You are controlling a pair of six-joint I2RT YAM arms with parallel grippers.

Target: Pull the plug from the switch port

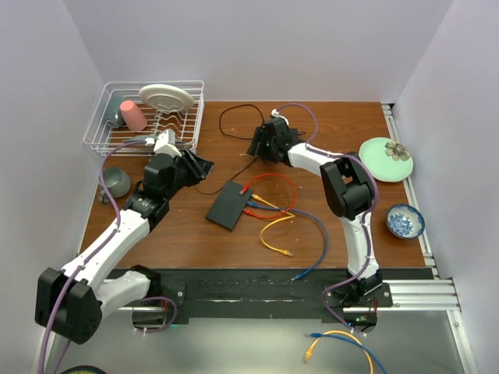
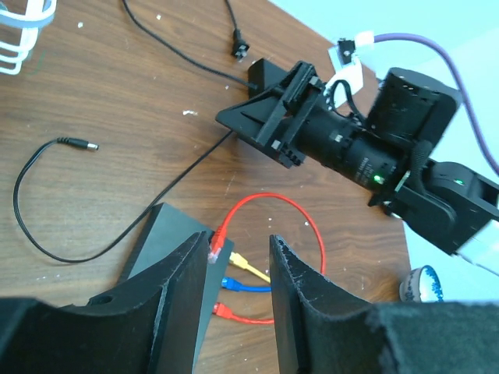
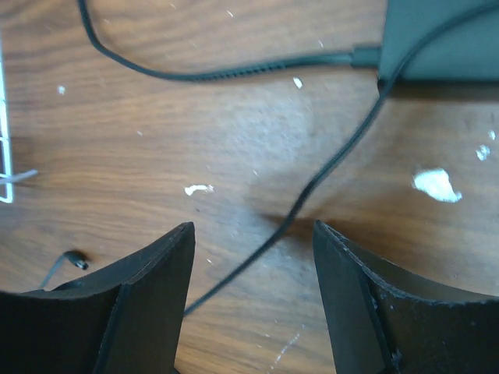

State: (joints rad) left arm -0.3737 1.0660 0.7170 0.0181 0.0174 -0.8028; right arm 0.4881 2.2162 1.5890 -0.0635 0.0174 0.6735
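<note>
- The left jaws (image 2: 238,292) stand apart and hold nothing. Their inner faces are matte black and slightly rough.
- In the left wrist view the gap between them frames the socket row (image 2: 221,276). It runs along one narrow edge of the black box (image 2: 168,238), a flat matte rectangle lying on the wooden table (image 1: 343,117).
- From above, these jaws hang off the box's far-left corner, clear of it.
- Three plugs sit side by side in the row: a yellow plug (image 2: 238,263), a blue plug (image 2: 230,284) and a red plug; a second red plug (image 2: 226,310) lies loose on top of the box.
- A glossy red cable (image 1: 282,185) loops out from the box's socket edge. A yellow cable (image 1: 274,234) and a blue cable (image 1: 316,234) trail off on the box's near-right side with loose ends.
- The right jaws (image 3: 253,296) are also spread and empty, over bare wood beyond the box. A thin black cord (image 3: 312,187) crosses the table under their gap.
- The cord runs to a small black adapter (image 3: 444,39), just beyond those jaws.
- A white wire rack (image 1: 101,128) stands far-left of the box and holds a white plate (image 1: 166,97) and a pink cup (image 1: 132,115).
- A grey bowl (image 1: 115,181) lies left of the box.
- A pale green plate (image 1: 386,160) and a blue patterned bowl (image 1: 405,221) lie to its right.
</note>
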